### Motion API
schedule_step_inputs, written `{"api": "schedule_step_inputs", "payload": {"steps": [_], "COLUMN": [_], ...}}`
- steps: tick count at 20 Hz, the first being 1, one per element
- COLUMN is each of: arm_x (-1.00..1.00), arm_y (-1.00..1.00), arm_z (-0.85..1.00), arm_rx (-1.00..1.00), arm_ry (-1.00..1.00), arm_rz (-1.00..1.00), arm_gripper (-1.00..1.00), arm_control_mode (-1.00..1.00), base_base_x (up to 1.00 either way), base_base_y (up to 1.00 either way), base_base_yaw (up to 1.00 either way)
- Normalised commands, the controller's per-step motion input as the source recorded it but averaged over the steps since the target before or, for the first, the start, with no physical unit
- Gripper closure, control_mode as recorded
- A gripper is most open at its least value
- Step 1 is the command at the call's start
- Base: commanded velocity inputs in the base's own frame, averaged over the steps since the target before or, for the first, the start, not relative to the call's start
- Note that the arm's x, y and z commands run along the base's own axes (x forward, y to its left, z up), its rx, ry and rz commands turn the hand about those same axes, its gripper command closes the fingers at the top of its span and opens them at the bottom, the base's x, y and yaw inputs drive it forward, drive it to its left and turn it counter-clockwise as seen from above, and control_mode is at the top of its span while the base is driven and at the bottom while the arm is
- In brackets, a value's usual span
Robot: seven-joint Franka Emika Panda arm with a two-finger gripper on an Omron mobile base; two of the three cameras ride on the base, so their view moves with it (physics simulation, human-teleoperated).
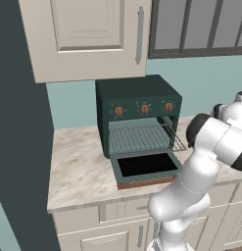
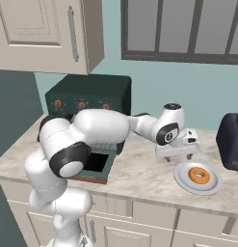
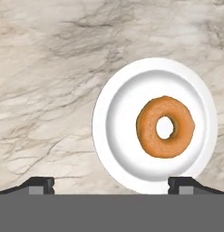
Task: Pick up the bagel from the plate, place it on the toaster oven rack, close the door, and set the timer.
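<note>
Bagel (image 3: pixel 165 127) first: it lies flat on the plate (image 3: pixel 118 113), off-centre toward one side of it, and my claw (image 2: pixel 177 155) hangs above the bench (image 2: pixel 139 173) with its jaws spread wide and nothing between them. Looking down along the fingers, I see the two tips (image 3: pixel 179 184) standing far apart, one over bare marble and the other at the plate's rim, so I judge the claw is not yet centred over the ring and must slide sideways before it drops. From the right base view the claw sits just beside the plate, toward the oven side, clear of it. The bagel lying flat suits a pinch across its outer edge or through the hole; the plate's shallow rim leaves little to snag on. Beyond the plate stands a dark toaster (image 2: pixel 231 141), near enough that I should lift straight up rather than swing that way. Toward the other side the bench is open marble up to the toaster oven (image 1: pixel 137 115), whose door (image 1: pixel 144 169) is dropped flat and whose toaster oven rack (image 1: pixel 139 137) is exposed, so the carry path looks free; the lowered door's front edge is what I must clear.
</note>
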Motion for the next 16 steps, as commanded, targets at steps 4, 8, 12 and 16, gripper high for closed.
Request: {"api": "schedule_step_inputs", "payload": {"steps": [4,8,12,16], "arm_x": [0.1,0.01,0.04,0.11], "arm_y": [-0.2,-0.16,-0.2,-0.18], "arm_z": [-0.2,-0.25,-0.26,-0.24], "arm_rx": [0.01,0.01,0.02,0.01], "arm_ry": [0.0,0.0,0.0,0.0], "arm_rz": [0.0,0.0,0.0,0.0], "arm_gripper": [-1.0,-1.0,-1.0,-1.0], "arm_control_mode": [-1.0,-1.0,-1.0,-1.0], "base_base_x": [0.0,0.0,0.0,0.0], "base_base_y": [0.0,0.0,0.0,0.0], "base_base_yaw": [0.0,0.0,0.0,0.0]}}
